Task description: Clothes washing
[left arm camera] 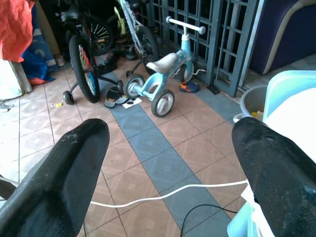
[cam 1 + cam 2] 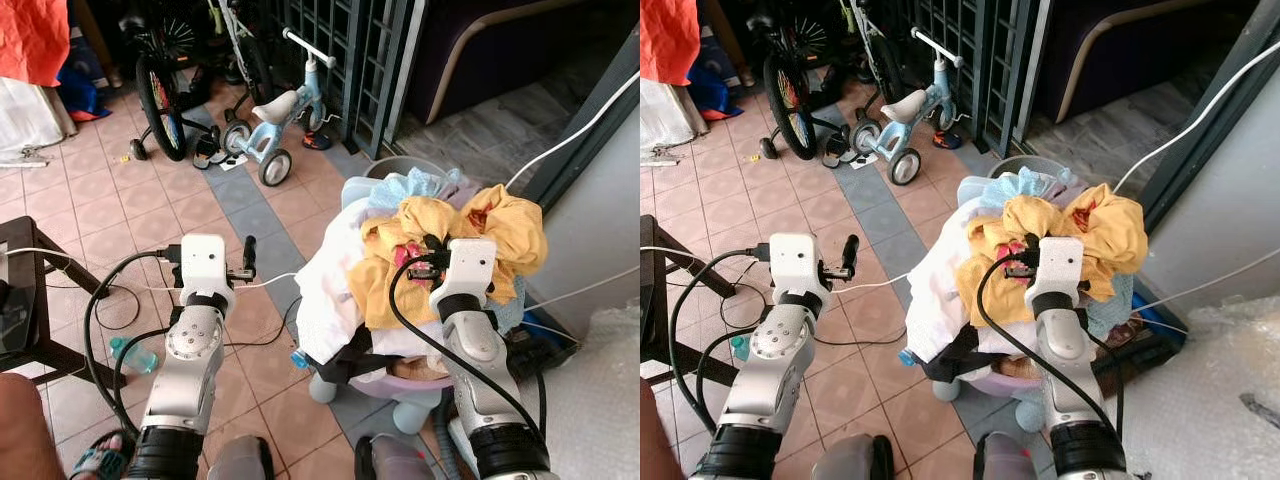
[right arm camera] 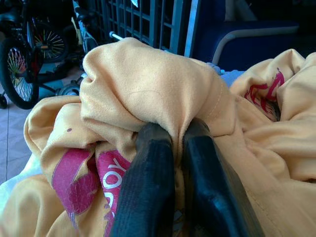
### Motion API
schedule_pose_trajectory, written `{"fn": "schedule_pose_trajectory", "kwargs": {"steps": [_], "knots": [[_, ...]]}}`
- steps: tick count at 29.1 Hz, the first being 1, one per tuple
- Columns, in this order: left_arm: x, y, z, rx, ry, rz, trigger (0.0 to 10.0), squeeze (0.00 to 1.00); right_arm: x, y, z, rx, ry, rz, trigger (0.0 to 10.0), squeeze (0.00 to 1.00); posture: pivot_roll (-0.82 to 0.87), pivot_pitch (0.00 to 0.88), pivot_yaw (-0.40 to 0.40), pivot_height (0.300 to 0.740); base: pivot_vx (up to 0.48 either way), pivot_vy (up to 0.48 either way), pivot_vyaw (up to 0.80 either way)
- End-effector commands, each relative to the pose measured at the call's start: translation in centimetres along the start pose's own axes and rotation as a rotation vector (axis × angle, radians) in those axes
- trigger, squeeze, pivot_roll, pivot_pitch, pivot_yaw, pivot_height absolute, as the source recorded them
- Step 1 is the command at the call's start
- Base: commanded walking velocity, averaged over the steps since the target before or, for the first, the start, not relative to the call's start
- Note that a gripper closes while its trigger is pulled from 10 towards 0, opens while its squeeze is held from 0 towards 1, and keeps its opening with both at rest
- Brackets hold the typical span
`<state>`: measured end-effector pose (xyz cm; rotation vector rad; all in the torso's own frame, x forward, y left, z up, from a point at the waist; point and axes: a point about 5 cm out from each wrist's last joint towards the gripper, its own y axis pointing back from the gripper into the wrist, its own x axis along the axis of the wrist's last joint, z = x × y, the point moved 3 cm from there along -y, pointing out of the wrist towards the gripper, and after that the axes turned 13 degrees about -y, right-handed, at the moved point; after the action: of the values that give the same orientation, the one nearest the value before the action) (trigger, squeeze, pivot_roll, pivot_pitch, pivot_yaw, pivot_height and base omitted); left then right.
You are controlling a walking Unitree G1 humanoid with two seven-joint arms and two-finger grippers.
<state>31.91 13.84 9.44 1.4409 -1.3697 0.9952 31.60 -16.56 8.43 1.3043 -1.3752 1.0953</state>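
Nearest on the left, a sandalled foot (image 2: 98, 458) of a person rests on the tiled floor (image 2: 100, 190), beside a dark low wooden table (image 2: 40, 262). A clear plastic bottle with a blue-green cap (image 2: 132, 353) lies on the tiles just right of that table, among black cables (image 2: 105, 300).

The left gripper (image 2: 248, 262) is held out over the bare floor, left of the laundry pile and apart from it; in the left wrist view its two black fingers (image 1: 64, 173) stand wide apart with nothing between them, and a thin white cord (image 1: 168, 193) runs across the tiles beneath.

On the right, a heaped small light blue plastic chair with a lilac seat stands on the floor. A white cloth (image 2: 325, 290) drapes down its left side, with a dark garment (image 2: 355, 355) hanging below it. On top lies a crumpled yellow shirt with pink lettering (image 2: 500, 225), and a light blue fabric (image 2: 415, 185) sits at the far edge of the heap. The right gripper (image 3: 175, 148) is at the top of the pile, its fingers pressed together on a pinched fold of the yellow shirt.

Right of the chair is crinkled clear plastic sheeting (image 2: 600, 390), possibly bubble wrap.

Farther off on the left stand a small light blue child's tricycle with a white seat (image 2: 280, 115) and a black bicycle with training wheels (image 2: 160, 90), in front of a dark metal grille gate (image 2: 350, 50). An orange-red cloth (image 2: 30, 35) hangs at the far left.
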Motion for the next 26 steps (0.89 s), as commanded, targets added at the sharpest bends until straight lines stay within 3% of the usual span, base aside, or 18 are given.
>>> {"fn": "schedule_pose_trajectory", "kwargs": {"steps": [1, 8, 16, 24, 25, 26], "knots": [[-0.2, 0.0, 0.1, -0.004, -0.013, -0.006, 10.0, 0.00, 0.7, 0.2, 0.1, 0.000, -0.006, 0.040, 0.0, 0.00, -0.07, 0.044, 0.034, 0.740, -0.326, 0.000, 0.00], [-0.2, -0.3, 0.9, -0.034, -0.014, -0.012, 10.0, 0.00, 0.5, 0.7, -0.1, 0.020, 0.036, 0.054, 0.0, 0.00, -0.06, 0.041, 0.020, 0.740, -0.326, 0.000, 0.00], [-0.8, 0.6, 1.0, -0.033, 0.004, -0.028, 10.0, 0.00, -0.2, 1.2, 0.1, -0.003, 0.004, 0.034, 0.0, 0.00, -0.05, 0.067, 0.025, 0.740, -0.317, 0.000, 0.00], [-0.1, 0.2, 1.7, -0.085, 0.027, -0.002, 10.0, 0.00, -0.1, 1.6, 1.0, -0.058, 0.010, 0.036, 0.0, 0.00, -0.07, 0.076, 0.035, 0.740, 0.000, 0.000, 0.00], [-0.1, 0.2, 1.8, -0.088, 0.033, -0.002, 10.0, 0.00, -0.1, 1.7, 1.3, -0.078, 0.023, 0.035, 4.7, 0.00, -0.08, 0.076, 0.036, 0.740, 0.000, 0.000, -0.43], [-0.1, 0.2, 1.9, -0.092, 0.039, -0.002, 10.0, 0.00, -0.1, 1.7, 1.5, -0.092, 0.033, 0.036, 7.7, 0.00, -0.08, 0.076, 0.036, 0.740, 0.000, 0.000, 0.00]]}}
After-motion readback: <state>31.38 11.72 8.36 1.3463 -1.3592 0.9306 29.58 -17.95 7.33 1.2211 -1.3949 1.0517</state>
